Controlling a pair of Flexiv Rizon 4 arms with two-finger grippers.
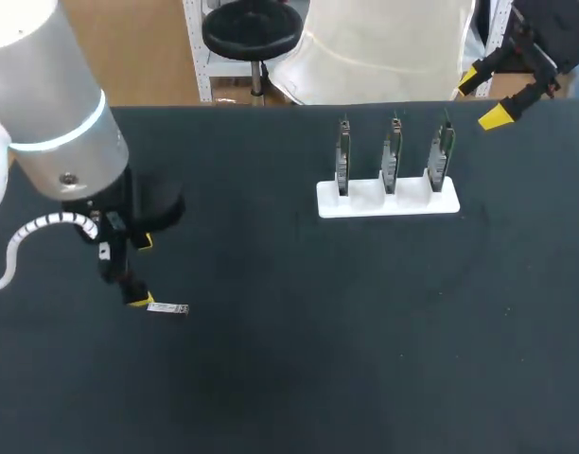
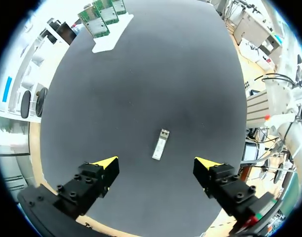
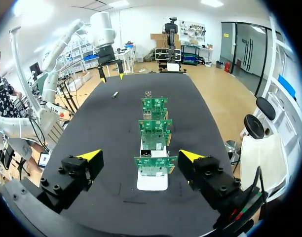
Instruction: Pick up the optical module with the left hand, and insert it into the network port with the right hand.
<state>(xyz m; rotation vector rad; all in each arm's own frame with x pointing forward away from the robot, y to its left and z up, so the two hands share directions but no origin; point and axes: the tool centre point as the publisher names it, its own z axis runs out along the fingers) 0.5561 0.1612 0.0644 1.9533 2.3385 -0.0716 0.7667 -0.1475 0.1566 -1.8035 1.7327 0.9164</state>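
The optical module (image 2: 161, 144) lies flat on the black table (image 2: 141, 74), not held.
It sits just ahead of the left gripper (image 2: 157, 164), between its wide open fingers, touching neither. The right gripper (image 3: 140, 155) is wide open too, holding nothing, with three green boards (image 3: 156, 165) in a white stand (image 3: 152, 182) right ahead of it.

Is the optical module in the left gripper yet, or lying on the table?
Lying flat on the table. The left wrist view shows the optical module apart from the left gripper, whose fingers stand open.
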